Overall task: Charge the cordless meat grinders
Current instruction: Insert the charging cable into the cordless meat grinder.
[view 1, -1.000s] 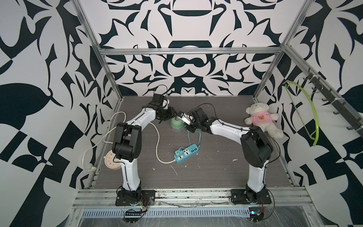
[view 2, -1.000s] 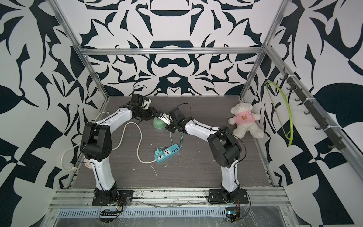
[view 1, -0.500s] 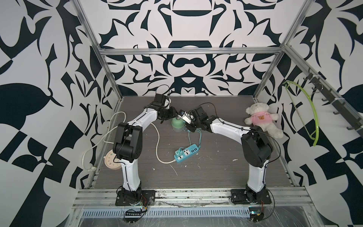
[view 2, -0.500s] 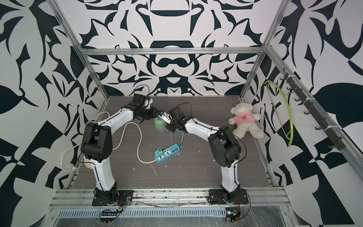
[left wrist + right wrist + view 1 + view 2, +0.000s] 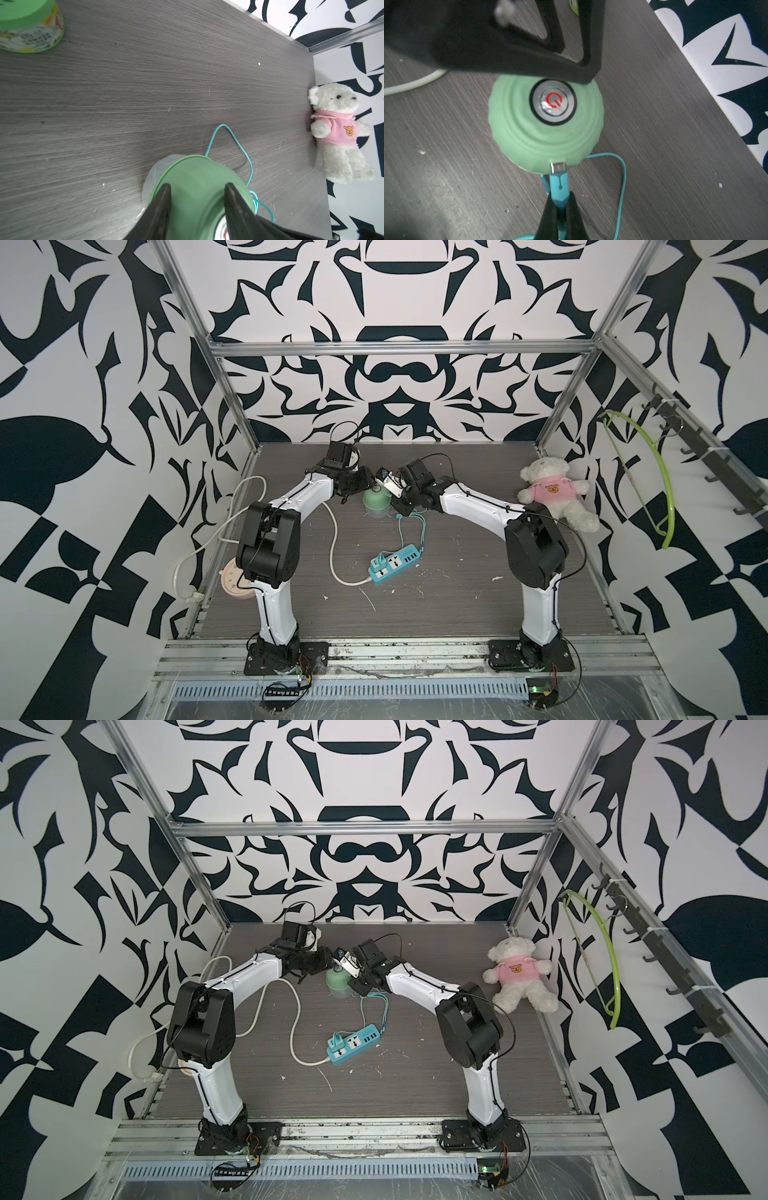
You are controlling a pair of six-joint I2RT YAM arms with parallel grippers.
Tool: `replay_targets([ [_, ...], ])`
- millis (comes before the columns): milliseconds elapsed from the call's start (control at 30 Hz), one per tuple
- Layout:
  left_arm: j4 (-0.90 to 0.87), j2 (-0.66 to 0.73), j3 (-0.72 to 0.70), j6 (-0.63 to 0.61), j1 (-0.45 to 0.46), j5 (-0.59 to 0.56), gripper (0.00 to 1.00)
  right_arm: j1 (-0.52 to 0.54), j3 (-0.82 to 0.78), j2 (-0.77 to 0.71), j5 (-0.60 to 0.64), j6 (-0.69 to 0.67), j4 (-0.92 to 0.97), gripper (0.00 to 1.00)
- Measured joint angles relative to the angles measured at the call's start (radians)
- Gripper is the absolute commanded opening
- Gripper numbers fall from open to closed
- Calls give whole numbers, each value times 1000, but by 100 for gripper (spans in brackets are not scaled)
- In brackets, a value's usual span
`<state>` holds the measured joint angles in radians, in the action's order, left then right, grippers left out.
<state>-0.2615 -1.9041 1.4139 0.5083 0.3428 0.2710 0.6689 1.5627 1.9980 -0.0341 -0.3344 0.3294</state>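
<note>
Grinder stands beneath left fingers, grip unclear; right fingers pinch teal plug at its port.

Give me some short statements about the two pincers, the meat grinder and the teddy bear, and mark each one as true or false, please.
1. The right pincer is shut on the teal charging plug. True.
2. The plug's metal tip meets the side port of the mint-green meat grinder. True.
3. The power symbol on the grinder's button is blue. False: it is red.
4. The left pincer grips the white cable. False: it stands open over the grinder's dome.
5. The teddy bear wears a green shirt. False: the shirt is pink.
</note>
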Motion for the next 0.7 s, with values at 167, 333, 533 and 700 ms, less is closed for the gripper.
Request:
replay_targets([
  [167,4,12,-9,7,16,-35,45,0,17,5,14,23,27,0],
  [333,3,16,-11,-10,21,-47,45,0,17,5,6,36,28,0],
  [533,28,32,-43,-42,21,-46,45,-2,17,4,-27,21,28,0],
  [700,50,43,-65,-72,21,-26,44,-6,38,4,-42,9,74,0],
])
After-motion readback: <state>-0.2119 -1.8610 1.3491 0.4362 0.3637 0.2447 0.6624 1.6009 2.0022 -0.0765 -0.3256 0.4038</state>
